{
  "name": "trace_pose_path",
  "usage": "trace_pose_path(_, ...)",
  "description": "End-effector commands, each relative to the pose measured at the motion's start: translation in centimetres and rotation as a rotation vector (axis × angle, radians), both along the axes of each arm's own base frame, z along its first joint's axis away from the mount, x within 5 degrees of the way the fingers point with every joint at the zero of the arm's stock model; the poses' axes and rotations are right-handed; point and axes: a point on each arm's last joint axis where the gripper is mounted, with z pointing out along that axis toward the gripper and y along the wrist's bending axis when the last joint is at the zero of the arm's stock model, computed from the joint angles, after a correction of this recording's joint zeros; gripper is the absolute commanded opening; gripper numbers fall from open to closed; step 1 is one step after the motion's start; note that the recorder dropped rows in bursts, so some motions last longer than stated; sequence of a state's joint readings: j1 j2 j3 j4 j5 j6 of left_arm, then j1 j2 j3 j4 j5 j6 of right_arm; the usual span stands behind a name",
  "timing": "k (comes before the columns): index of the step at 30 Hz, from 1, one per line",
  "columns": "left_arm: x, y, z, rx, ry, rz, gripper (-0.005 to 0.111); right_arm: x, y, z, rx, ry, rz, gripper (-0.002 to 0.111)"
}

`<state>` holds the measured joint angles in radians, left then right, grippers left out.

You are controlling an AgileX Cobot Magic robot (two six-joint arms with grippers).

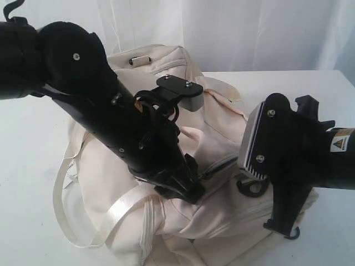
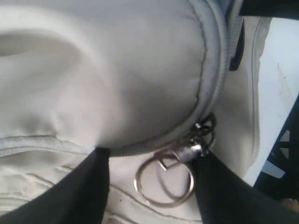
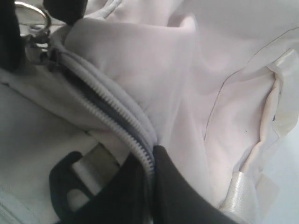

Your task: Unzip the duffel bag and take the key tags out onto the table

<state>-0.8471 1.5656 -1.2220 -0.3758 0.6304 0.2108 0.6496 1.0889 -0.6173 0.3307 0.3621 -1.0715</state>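
The duffel bag lies slumped across the middle of the worktop, its far end up near the far edge by the white curtain, and a satin strap loops out toward the near left corner. The left arm slants in from the far left corner and reaches down onto the top of the bag, and the right arm comes in from the right edge to meet it. On the left wrist view, the left end effector is spread, with its two black fingers well apart. The metal ring pull lies in the gap and the silver slider sits right against the other finger. Nothing is pinched there; the ring lies flat on the cream fabric. Over to the right wrist view, the right end effector is pressed together on the duffel bag itself, nipping the grey zipper and its fabric edge between the tips. The teeth look parted along most of the stretch running from those tips up to the slider. A black D-ring sits just beside the right fingers, against the bag's side.
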Motion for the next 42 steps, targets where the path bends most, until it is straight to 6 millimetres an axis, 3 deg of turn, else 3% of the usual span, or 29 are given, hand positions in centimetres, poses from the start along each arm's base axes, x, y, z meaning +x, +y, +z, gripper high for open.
trace_pose_path(1, -0.6, 0.1, -0.2, 0.019, 0.056, -0.011, 0.035, 0.3, -0.2, 0.2, 0.019, -0.017, -0.03, 0.0)
trace_pose_path(11, -0.8, 0.4, 1.0, -0.007, 0.028, -0.02, 0.0, 0.3, -0.2, 0.2, 0.018, -0.019, -0.028, 0.0)
trace_pose_path(17, -1.7, 1.2, 3.0, -0.007, 0.02, -0.067, 0.0, 0.3, -0.2, 0.2, 0.023, -0.014, -0.035, 0.0)
trace_pose_path(27, -2.3, 2.2, 2.4, 0.118, 0.065, -0.122, 0.0, 0.3, -0.2, 0.2, 0.034, -0.002, -0.05, 0.0)
trace_pose_path(42, -1.0, 3.7, 1.8, 0.301, -0.042, -0.019, 0.0, 0.3, -0.2, 0.2, 0.04, 0.004, -0.057, 0.0)
